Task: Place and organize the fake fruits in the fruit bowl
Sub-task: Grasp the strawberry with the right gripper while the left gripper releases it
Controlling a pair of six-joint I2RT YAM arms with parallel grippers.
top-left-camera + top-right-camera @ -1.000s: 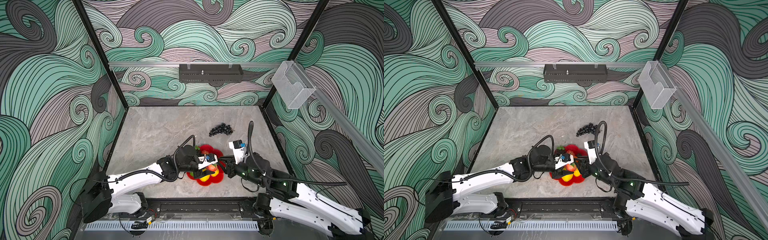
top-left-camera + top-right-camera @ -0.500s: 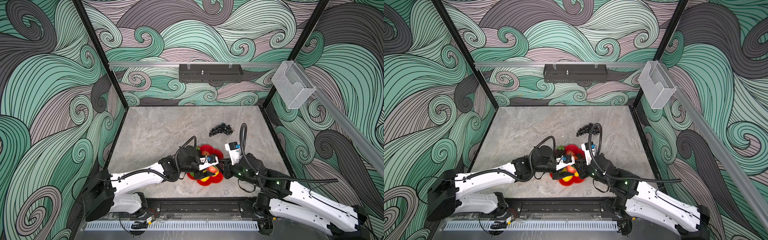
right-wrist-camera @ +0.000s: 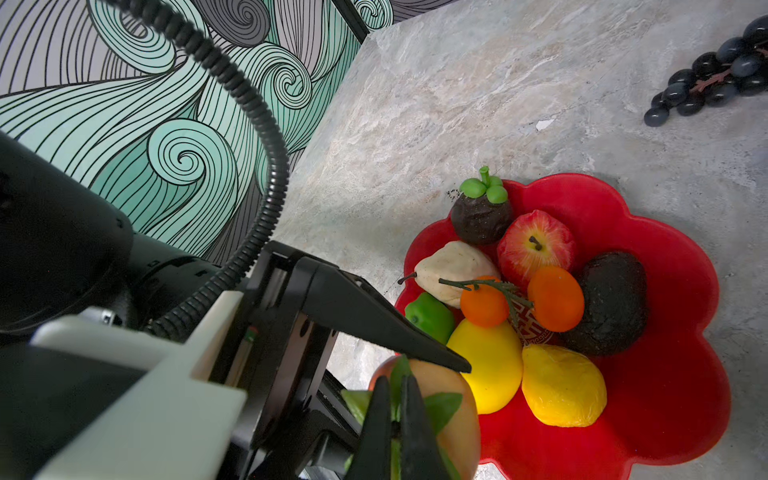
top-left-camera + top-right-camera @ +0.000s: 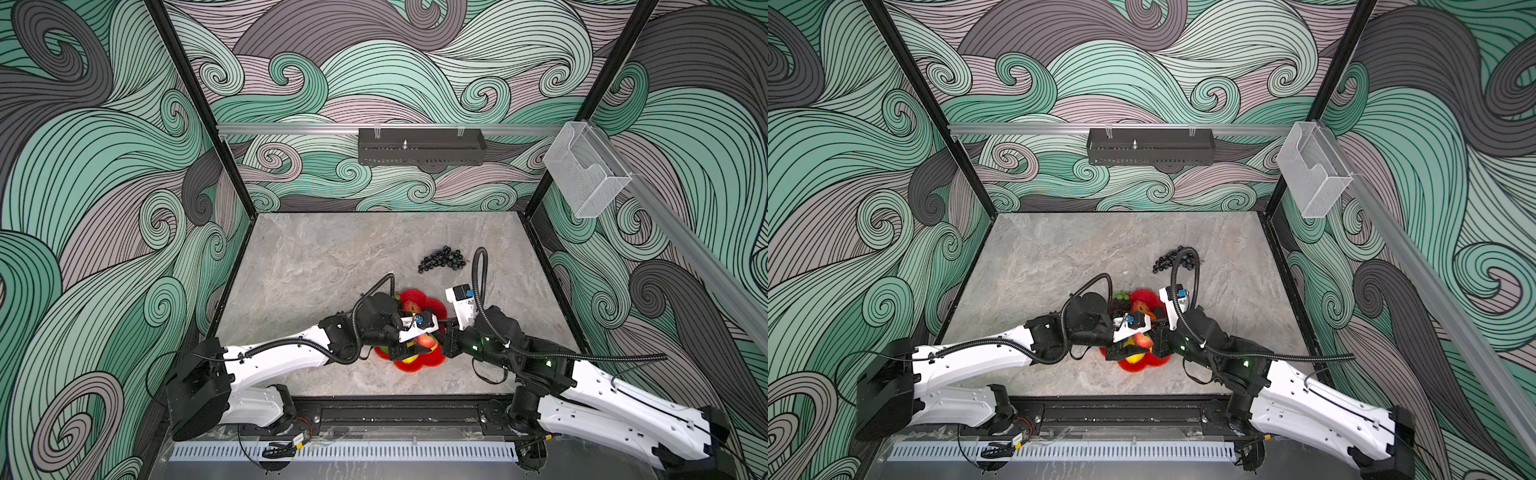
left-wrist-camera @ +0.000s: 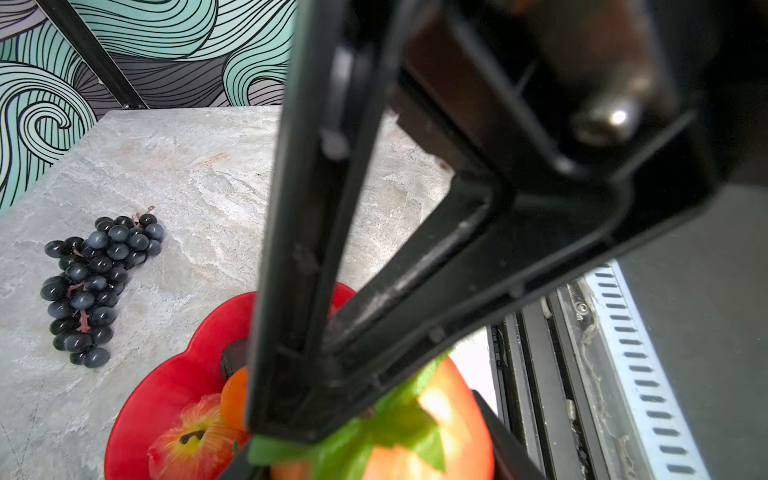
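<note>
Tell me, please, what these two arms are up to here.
Both arms are at the near edge of the red bowl, working on one peach. The left gripper seems to have it between its fingers, and the right gripper is shut on its green leaf. Most fruits already lie in the bowl, an apple, a lemon and two oranges among them. Only the grapes lie out on the table, apart from the bowl.

Glossy fruit bowl (image 3: 685,291), likely plastic; matt stone-look tabletop (image 3: 457,104).
</note>
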